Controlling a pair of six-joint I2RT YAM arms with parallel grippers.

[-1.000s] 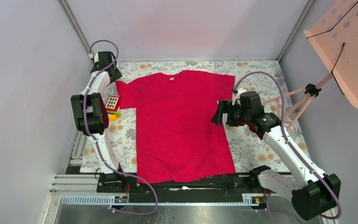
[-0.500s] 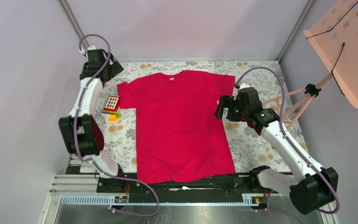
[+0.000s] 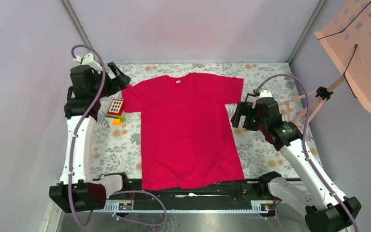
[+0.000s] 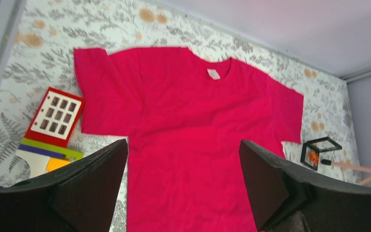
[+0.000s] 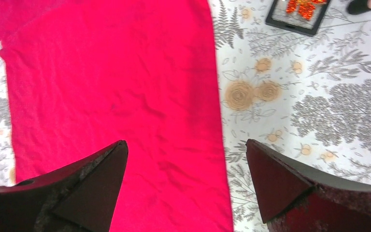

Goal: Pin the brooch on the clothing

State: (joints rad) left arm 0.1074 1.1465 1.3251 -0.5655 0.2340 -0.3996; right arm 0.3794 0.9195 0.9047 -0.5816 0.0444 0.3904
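Red fabric takes up the middle of the table: the T-shirt is spread flat on a grey floral tablecloth, with its white neck label toward the far edge.

The brooch, a small orange ornament, is seen inside a small black case. The case is set on the tablecloth just beyond the sleeve on the right arm's side, apart from the shirt.

The left arm is raised from its base along the left edge of the table. Its elbow is carried high and its wrist is bent over the far left corner. The left gripper is held well above the cloth, beside the near sleeve, and is aimed across the shirt. Its jaws are spread wide and nothing is held between them; in its wrist view the body of the shirt is framed between the two fingers.

The right arm is stretched from its base up and inward. The right gripper is poised over the shirt's side edge, below the sleeve. Its jaws are likewise parted to their full width and are empty. Under them the shirt's side edge and bare tablecloth are shown.

A red-and-white gridded tile is stacked on coloured pieces beside the left sleeve.
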